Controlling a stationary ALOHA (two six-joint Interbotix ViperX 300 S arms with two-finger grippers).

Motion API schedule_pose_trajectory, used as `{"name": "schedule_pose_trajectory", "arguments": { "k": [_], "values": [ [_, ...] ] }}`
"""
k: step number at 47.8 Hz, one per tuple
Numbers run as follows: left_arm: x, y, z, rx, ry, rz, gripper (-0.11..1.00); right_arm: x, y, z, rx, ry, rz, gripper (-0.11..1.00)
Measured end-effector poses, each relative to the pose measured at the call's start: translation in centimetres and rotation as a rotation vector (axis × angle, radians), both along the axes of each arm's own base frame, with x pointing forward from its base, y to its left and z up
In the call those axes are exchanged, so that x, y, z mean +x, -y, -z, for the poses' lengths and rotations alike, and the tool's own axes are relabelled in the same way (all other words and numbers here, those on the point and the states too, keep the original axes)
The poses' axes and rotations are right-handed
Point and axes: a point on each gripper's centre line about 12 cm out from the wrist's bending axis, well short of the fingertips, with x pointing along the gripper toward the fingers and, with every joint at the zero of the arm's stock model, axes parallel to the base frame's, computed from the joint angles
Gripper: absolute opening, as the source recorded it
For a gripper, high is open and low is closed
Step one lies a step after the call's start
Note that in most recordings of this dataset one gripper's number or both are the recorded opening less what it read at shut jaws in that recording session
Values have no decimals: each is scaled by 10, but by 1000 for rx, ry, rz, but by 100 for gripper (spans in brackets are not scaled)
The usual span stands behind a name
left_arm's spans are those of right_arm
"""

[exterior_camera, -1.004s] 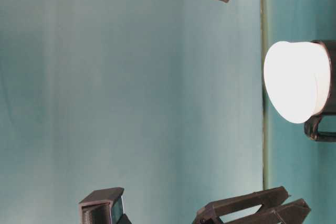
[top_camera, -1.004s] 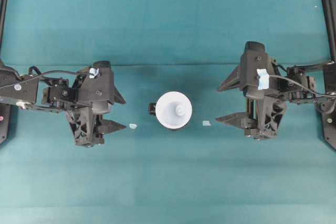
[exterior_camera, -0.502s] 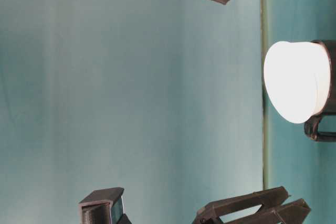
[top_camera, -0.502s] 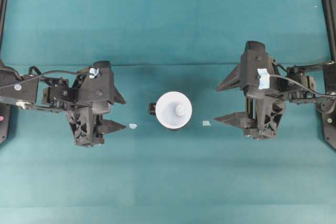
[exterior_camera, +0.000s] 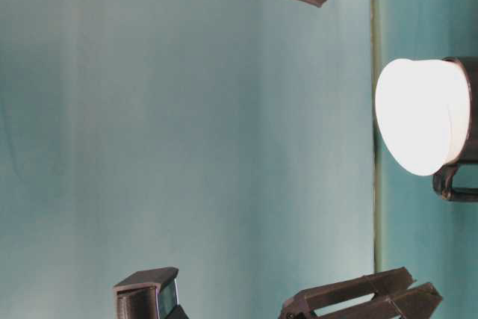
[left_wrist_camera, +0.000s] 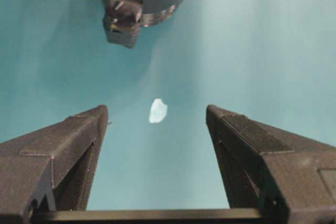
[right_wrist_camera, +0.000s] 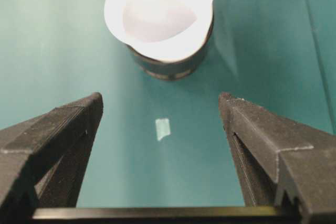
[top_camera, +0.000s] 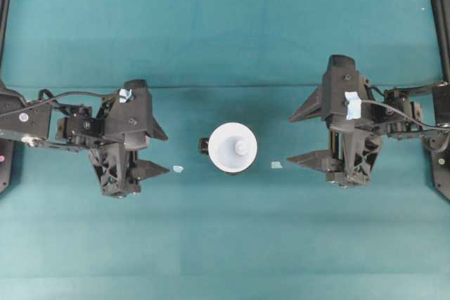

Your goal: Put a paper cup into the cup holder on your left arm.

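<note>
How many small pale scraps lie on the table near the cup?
2. One scrap lies left of the cup, before the left gripper. The other scrap lies right of it, before the right gripper. Others may be hidden under the arms.

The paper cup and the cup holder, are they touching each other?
Touching. The right wrist view shows the paper cup sitting inside the cup holder, its wall meeting the black rim with no gap.

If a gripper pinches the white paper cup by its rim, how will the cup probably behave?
The paper cup looks thin-walled, so its wide rim would probably flex or crease under a firm pinch. It seems light, and should lift easily. It sits in the black cup holder, its rim overhanging, so the holder might lift with it if the fit is snug.
</note>
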Motion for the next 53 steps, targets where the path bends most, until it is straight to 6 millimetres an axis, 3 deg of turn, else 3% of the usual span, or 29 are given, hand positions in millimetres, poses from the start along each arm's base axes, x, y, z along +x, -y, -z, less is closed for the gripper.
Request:
{"name": "schedule_pose_trajectory", "arguments": {
  "k": [53],
  "values": [
    [-1, 9, 1, -2, -8, 27, 79, -7, 0, 11, 1, -57, 0, 91]
  ]
}}
